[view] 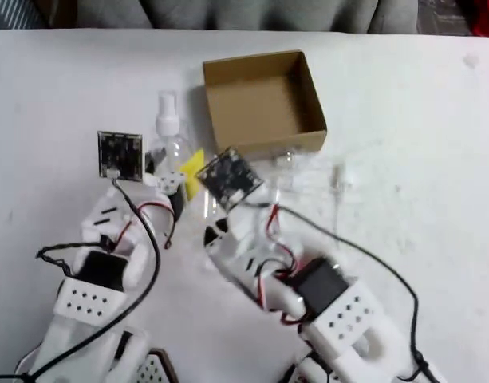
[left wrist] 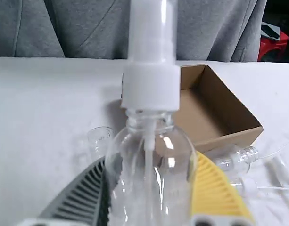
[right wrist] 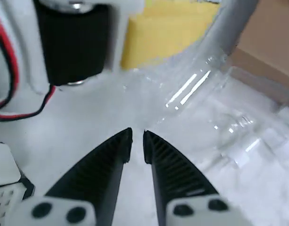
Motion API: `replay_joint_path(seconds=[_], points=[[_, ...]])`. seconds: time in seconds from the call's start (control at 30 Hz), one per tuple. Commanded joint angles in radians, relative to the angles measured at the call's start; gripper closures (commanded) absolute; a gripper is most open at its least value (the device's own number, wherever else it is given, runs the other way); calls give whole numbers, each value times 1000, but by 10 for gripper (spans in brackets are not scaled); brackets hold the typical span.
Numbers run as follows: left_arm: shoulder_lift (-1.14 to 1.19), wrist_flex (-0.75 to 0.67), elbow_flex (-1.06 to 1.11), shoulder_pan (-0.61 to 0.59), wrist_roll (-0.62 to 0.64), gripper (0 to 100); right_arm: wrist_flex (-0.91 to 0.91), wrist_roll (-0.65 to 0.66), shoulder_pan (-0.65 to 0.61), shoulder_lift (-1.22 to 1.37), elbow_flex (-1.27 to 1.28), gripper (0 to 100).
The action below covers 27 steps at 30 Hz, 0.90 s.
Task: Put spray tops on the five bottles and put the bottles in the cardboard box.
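the left gripper [left wrist: 151,197] is clamped on the belly of a clear bottle [left wrist: 149,155], with its grey finger [left wrist: 85,193] on one side and its yellow finger [left wrist: 215,188] on the other. the bottle stands upright with its long axis vertical, and the white spray top [left wrist: 151,70] on its neck points straight up. it is near the open cardboard box [left wrist: 219,117] on the white table [left wrist: 45,103]. a second bottle [left wrist: 234,160] lies on its side just beside the box's near wall, neck uncapped. the right gripper [right wrist: 137,141] sits low over the table next to the held bottle, its black fingers [right wrist: 102,165] almost together with only a thin slit between the tips, holding nothing.
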Motion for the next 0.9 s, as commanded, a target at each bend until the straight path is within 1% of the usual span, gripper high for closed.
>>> replay_joint_path(seconds=[0.0,0.1,0.17,0.37,0.47,0.57,0.87], points=[[5,6,-77,-10,11,979,-280,-71,-45,-39,164,982],[10,9,-75,-8,11,979,-469,-106,-93,-54,281,982],[10,11,-75,-8,11,979,-559,-109,-110,-77,336,982],[4,25,-75,-2,11,979,-737,-109,-116,-107,428,982],[2,103,-87,50,11,979,-835,-109,-114,-73,459,982],[2,150,-106,90,3,979,-885,-109,-110,-13,462,982],[2,158,-104,84,9,979,-929,-109,-10,56,456,982]])
